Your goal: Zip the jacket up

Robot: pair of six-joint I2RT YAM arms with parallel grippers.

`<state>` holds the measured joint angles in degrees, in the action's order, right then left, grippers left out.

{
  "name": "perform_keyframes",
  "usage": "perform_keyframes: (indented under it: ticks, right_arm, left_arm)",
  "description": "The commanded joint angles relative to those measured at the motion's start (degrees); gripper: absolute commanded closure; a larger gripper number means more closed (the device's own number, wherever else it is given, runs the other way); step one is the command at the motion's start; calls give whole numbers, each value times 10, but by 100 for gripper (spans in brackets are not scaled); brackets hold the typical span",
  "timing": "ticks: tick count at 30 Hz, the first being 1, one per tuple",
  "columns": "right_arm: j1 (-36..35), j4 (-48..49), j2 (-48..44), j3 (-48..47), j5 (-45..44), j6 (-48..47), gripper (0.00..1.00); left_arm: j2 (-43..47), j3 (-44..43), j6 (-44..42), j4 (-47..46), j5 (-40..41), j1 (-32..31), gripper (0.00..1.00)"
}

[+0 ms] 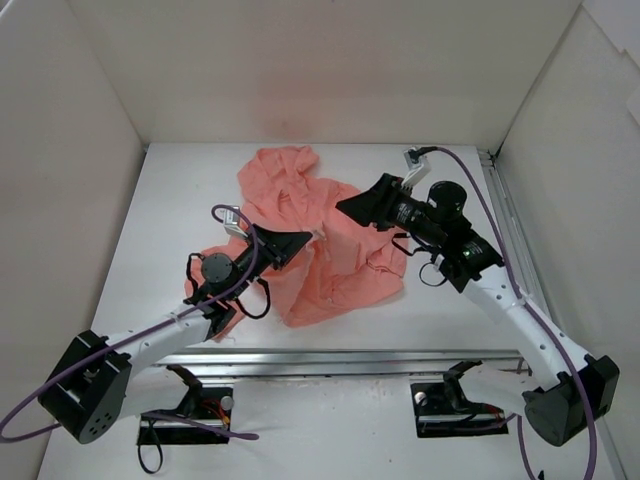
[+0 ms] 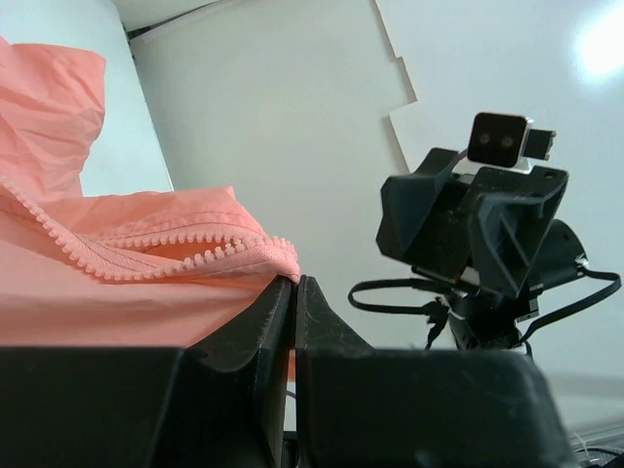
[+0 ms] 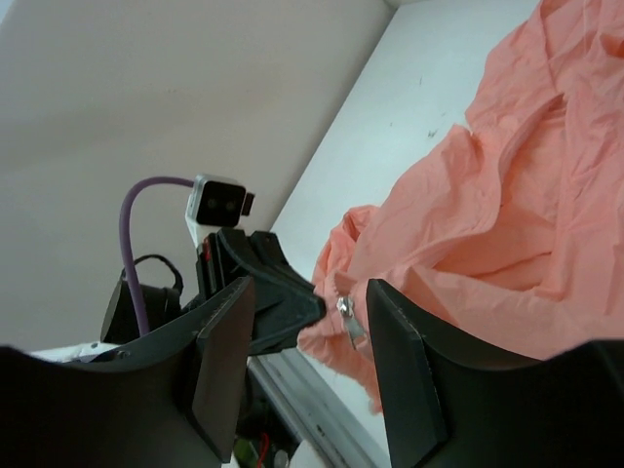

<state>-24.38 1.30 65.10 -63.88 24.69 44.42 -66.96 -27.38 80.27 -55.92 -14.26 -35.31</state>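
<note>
left end effector [image 2: 294, 285] clamped, jacket [image 2: 117, 302] — seemingly — pinched

open: table [image 1: 180, 200] left, right | blocked: centre, jacket [image 1: 340, 260]; walls [image 1: 300, 70] around

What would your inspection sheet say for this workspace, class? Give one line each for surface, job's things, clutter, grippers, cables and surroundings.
Surface: white table, with a metal rail along the near edge.
Job's things: jacket crumpled mid-table and not zipped; zipper teeth lie in separate rows; zipper pull hangs at the fabric edge.
Clutter: nothing seen.
Grippers: left gripper shut on the jacket's zip edge; right gripper open, close to the pull.
Cables: purple cables run along both arms.
Surroundings: plain white walls on three sides.
</note>
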Motion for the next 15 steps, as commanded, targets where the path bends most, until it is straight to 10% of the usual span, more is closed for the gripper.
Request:
perform_keyframes:
  ticks: [1, 15]
  right_arm:
    - [7, 10, -14, 23, 42, 27, 54]
    - [-1, -2, 18, 73, 137, -50, 57]
  left_arm:
    - [0, -22, 9, -65, -15, -4, 100]
    - [0, -25, 11, -59, -16, -4, 100]
